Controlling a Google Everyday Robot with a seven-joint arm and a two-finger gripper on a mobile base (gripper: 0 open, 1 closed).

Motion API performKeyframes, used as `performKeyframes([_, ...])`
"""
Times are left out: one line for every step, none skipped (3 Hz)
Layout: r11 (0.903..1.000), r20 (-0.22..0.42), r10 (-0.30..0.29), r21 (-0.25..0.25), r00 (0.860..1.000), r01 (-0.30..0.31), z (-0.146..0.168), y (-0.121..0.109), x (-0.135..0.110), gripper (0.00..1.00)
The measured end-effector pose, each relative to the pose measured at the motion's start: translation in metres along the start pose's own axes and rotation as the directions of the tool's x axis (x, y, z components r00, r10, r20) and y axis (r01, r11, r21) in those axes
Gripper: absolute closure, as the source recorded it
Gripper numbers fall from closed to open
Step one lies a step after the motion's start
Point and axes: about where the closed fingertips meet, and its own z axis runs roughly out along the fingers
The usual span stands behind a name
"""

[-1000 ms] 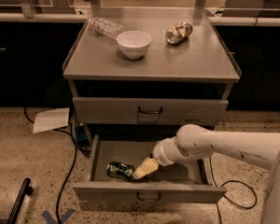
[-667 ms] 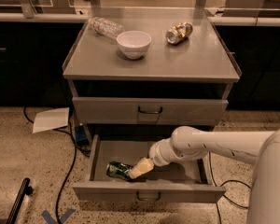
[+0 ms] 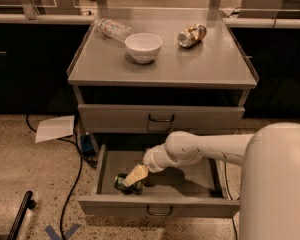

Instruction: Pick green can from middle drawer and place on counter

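Note:
The green can (image 3: 121, 182) lies on its side in the front left of the open middle drawer (image 3: 190, 207), which is pulled far out. My gripper (image 3: 134, 177) reaches down into the drawer from the right on a white arm and sits right at the can, covering its right part. The counter (image 3: 165, 69) is the grey cabinet top above, well away from the gripper.
On the counter stand a white bowl (image 3: 143, 47), a brown-gold and silver can (image 3: 192, 35) on its side and a clear plastic bottle (image 3: 112, 29). A shut drawer (image 3: 161, 118) is above the open one. Paper (image 3: 55, 128) and cables (image 3: 76, 176) lie on the floor at left.
My gripper has moved a little left and down along the drawer onto the green can. The can has stayed in place.

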Motion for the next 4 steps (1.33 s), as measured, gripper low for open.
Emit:
performKeyframes([0.9999, -0.008, 0.006, 0.008, 1.000, -0.006, -0.002, 0.001, 0.004, 0.00])
performKeyframes([0.9986, -0.009, 0.038, 0.038, 0.999, -0.038, 0.011, -0.002, 0.016, 0.00])
performKeyframes([0.9985, 0.000, 0.024, 0.050, 1.000, -0.024, 0.030, -0.007, 0.010, 0.00])
performKeyframes([0.9987, 0.004, 0.007, 0.051, 1.000, -0.007, 0.047, -0.011, 0.000, 0.00])
